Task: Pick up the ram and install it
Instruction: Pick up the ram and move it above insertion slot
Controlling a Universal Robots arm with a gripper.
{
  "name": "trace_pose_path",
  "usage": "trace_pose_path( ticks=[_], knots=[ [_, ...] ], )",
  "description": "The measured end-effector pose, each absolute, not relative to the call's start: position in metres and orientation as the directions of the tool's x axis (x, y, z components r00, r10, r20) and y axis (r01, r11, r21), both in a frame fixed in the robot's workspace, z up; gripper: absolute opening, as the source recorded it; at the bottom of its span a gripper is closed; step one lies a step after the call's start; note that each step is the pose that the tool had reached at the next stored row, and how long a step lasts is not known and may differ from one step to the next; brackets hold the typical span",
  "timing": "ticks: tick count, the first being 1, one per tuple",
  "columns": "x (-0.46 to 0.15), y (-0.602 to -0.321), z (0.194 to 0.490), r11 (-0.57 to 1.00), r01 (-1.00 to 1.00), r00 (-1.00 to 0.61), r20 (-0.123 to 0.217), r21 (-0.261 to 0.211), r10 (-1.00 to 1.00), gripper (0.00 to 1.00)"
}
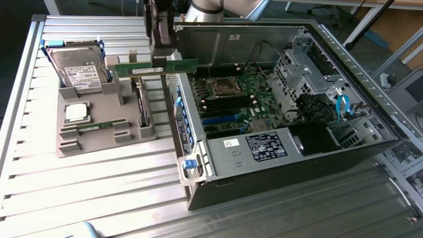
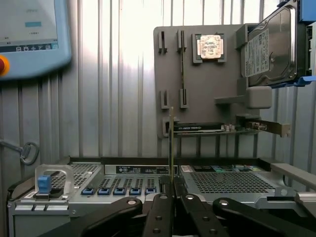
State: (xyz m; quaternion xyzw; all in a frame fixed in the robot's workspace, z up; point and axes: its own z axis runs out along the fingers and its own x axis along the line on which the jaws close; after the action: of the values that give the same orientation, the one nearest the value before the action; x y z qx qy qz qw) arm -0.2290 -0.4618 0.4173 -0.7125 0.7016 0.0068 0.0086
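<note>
The ram [image 1: 155,69] is a long green stick with a white label strip, held level in the air. My gripper [image 1: 161,58] is shut on its middle from above. It hangs over the gap between the grey holder [image 1: 99,144] and the near wall of the open computer case [image 1: 284,163]. In the wrist view the ram [image 2: 171,143] shows edge-on as a thin vertical line rising from between my shut fingers [image 2: 159,210]. The motherboard's black memory slots [image 1: 228,102] lie inside the case, lower and toward the exterior view's right of the ram.
The grey holder carries a silver hard drive [image 1: 79,69], a square processor [image 1: 76,112], another green stick [image 1: 94,127] and an upright card [image 1: 142,106]. A blue-latched case wall [image 1: 191,148] stands between holder and motherboard. A teach pendant [image 2: 29,34] lies on the ribbed table [image 1: 99,188].
</note>
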Motion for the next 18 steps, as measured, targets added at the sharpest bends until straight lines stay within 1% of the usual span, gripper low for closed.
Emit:
trace_pose_path(
  ticks=[18],
  knots=[
    [-0.198,-0.462,0.417,-0.015,-1.0,0.016,-0.022,-0.003,-1.0,0.12]
  ],
)
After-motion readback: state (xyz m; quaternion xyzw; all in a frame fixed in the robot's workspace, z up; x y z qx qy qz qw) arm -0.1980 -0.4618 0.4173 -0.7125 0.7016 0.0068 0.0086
